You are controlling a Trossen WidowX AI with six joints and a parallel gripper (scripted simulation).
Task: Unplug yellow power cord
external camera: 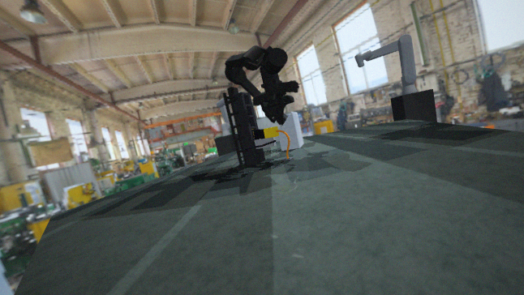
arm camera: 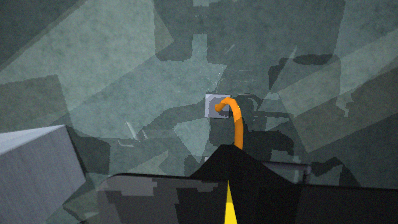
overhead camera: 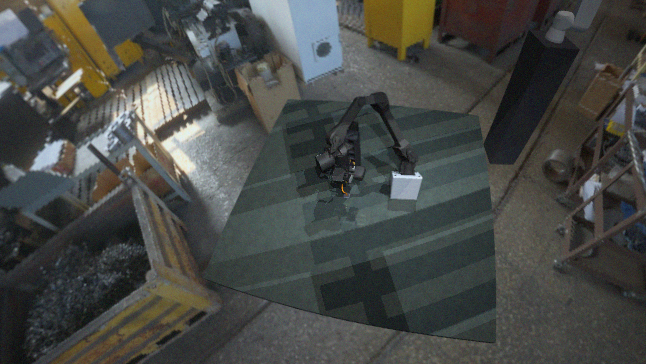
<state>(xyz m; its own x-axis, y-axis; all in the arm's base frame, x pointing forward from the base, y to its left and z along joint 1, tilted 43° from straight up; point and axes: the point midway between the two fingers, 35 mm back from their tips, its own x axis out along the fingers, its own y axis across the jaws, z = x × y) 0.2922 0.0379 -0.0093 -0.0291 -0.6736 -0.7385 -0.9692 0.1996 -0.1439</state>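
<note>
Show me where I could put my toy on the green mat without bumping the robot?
Room shows on the wide stretch of mat from the power strip to the edge opposite the arm, and beside the white base box. It is crowded where the shut gripper, yellow plug and cord meet at the strip.

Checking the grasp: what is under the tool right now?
The yellow plug, seated in the black power strip, with its orange cord curving down. The shut tool hides most of the plug in the wrist view.
</note>
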